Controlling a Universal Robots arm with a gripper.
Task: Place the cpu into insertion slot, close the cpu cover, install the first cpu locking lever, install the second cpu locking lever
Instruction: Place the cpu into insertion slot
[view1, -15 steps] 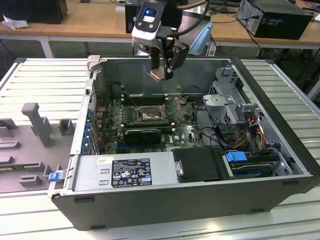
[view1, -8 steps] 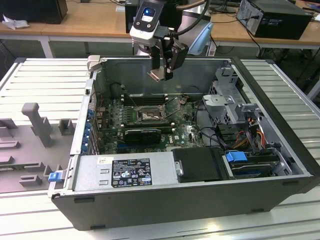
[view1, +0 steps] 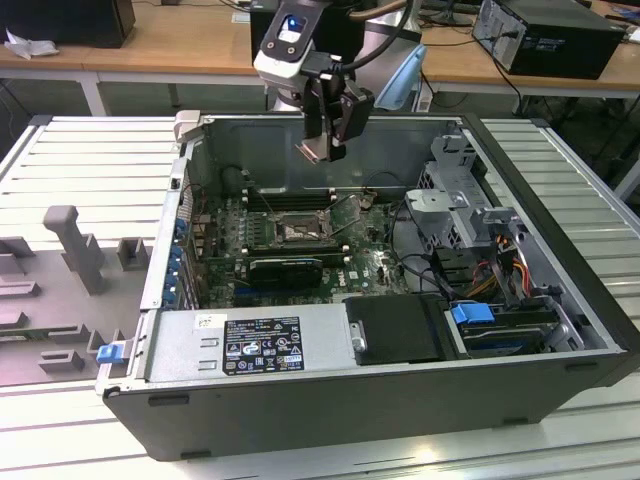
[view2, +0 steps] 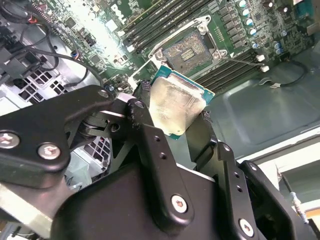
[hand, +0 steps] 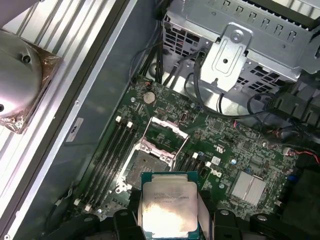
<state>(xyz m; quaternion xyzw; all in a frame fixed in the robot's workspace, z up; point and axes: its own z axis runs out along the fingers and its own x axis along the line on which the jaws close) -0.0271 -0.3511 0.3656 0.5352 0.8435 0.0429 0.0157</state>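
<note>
My gripper (view1: 322, 148) hangs above the open computer case, shut on the cpu (view1: 314, 151). In both wrist views the cpu (view2: 175, 102) (hand: 167, 204) is a square chip with a silver top and a green edge, clamped by its sides between the black fingers (view2: 145, 125). The insertion slot (hand: 145, 164) (view2: 189, 50) (view1: 299, 232) lies bare on the motherboard, below the chip and apart from it. The cpu cover (hand: 166, 133) stands swung open at the slot's side toward the drive cage, its window frame raised.
Long black memory slots (hand: 112, 150) run beside the socket. A metal drive cage (view1: 452, 200) with cables fills the case at the exterior view's right. A silver-grey power supply (view1: 395, 330) sits at the near wall. Grey fixtures (view1: 75, 245) stand on the table outside the case.
</note>
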